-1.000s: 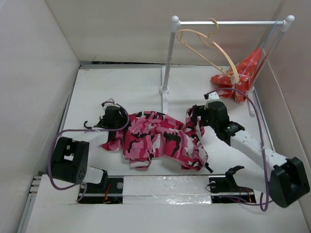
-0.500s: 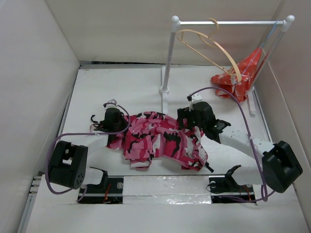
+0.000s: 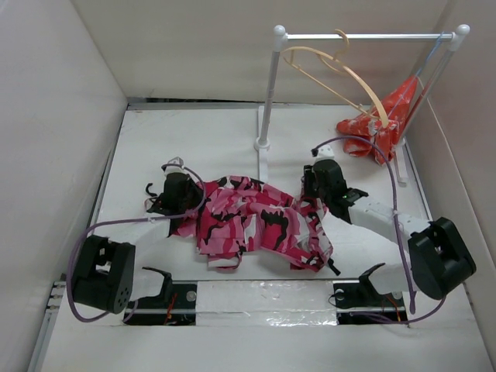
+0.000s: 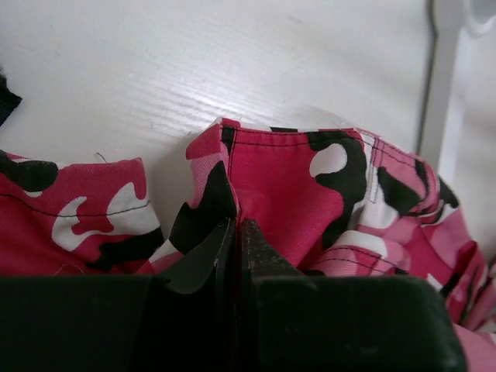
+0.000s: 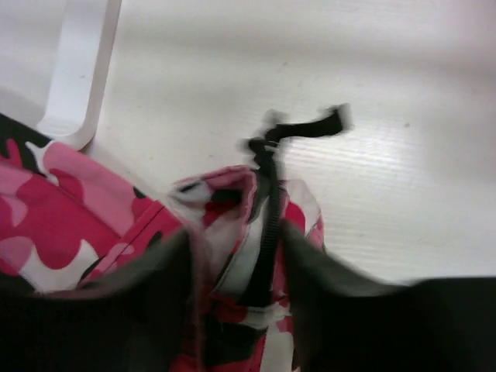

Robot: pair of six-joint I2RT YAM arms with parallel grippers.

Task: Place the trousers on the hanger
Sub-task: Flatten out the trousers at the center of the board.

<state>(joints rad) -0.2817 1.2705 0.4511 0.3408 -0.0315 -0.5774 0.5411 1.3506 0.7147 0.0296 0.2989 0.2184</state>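
The camouflage trousers (image 3: pixel 256 221) lie crumpled on the white table between my two arms. My left gripper (image 3: pixel 188 204) is at their left end, and in the left wrist view its jaws (image 4: pixel 236 226) are pressed together on a raised fold of the trousers (image 4: pixel 287 178). My right gripper (image 3: pixel 314 203) is at their right end, its blurred fingers (image 5: pixel 236 240) on both sides of a bunched fold of the trousers (image 5: pixel 70 209) with a black strap (image 5: pixel 271 217). The beige hanger (image 3: pixel 333 77) hangs tilted from the rail, apart from both grippers.
A white rail (image 3: pixel 364 36) on ball-topped posts stands at the back, its left post and foot (image 3: pixel 263 143) just behind the trousers. A red-orange cloth (image 3: pixel 384 120) hangs by the right post. White walls close in both sides. The rail foot (image 5: pixel 77 85) shows beside the right gripper.
My left gripper has closed on the left edge of the trousers. My right gripper moved left then back onto the right end and its jaws have narrowed around the fold.
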